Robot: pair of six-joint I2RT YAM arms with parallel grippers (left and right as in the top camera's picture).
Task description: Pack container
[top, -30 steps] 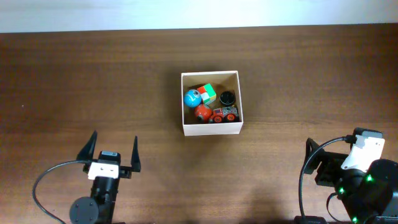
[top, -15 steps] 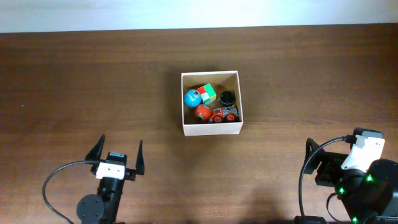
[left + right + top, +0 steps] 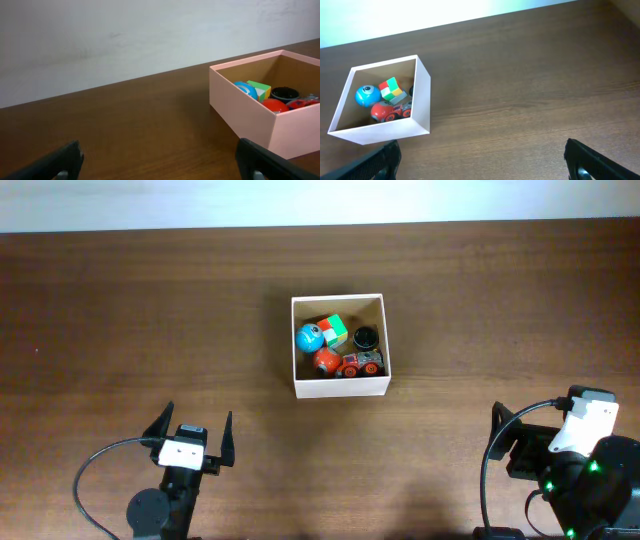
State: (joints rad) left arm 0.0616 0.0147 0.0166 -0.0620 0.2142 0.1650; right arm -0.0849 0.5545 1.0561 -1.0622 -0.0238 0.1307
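Observation:
The container, a square white box with a tan inside, stands at the table's middle. In it lie a blue ball, a multicoloured cube, a black round piece, a red ball and a red toy car. My left gripper is open and empty at the front left, well short of the box. In the left wrist view the container is to the right. My right gripper is open and empty at the front right. In the right wrist view the container lies at the left.
The brown wooden table runs to a pale wall at the back. Black cables loop beside both arm bases at the front edge.
My left gripper has drawn back toward the front edge and shifted a little to the right, still open. The right arm and the container have not moved.

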